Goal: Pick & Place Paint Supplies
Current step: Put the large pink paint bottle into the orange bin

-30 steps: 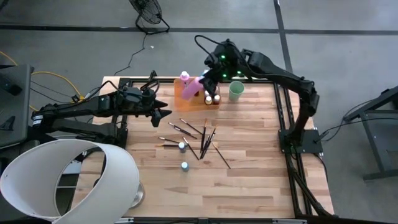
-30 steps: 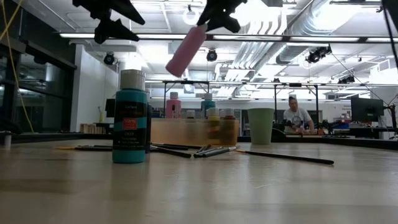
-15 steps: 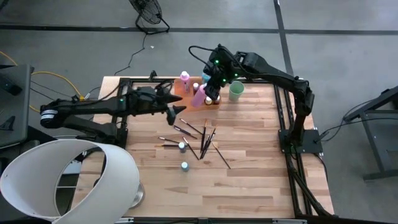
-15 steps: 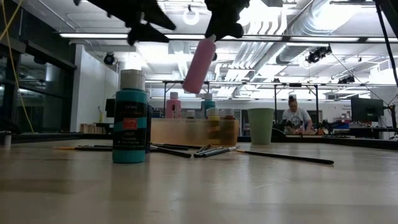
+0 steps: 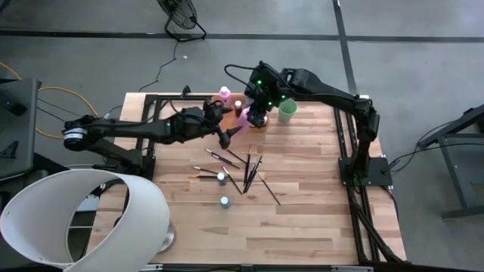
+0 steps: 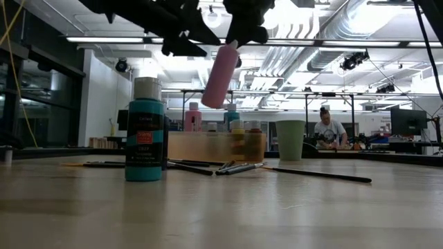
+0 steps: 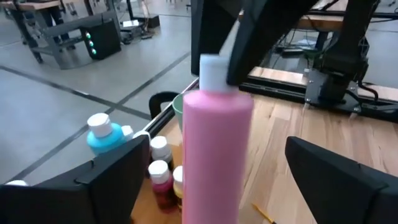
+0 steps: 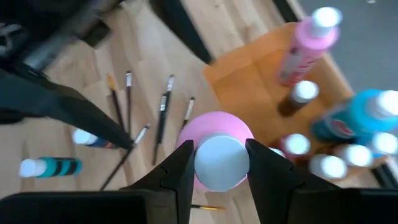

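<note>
Above tray (image 5: pixel 224 113), right gripper (image 8: pixel 217 163) — clamping pink bottle (image 6: pixel 220 75)

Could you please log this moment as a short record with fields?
right gripper: shut on the pink bottle by its white cap, held above the table
left gripper: open, fingers either side of the pink bottle, not touching
orange tray: holds several bottles
green cup: beside the tray
brushes: scattered on the table
teal bottle: upright on the table
</note>
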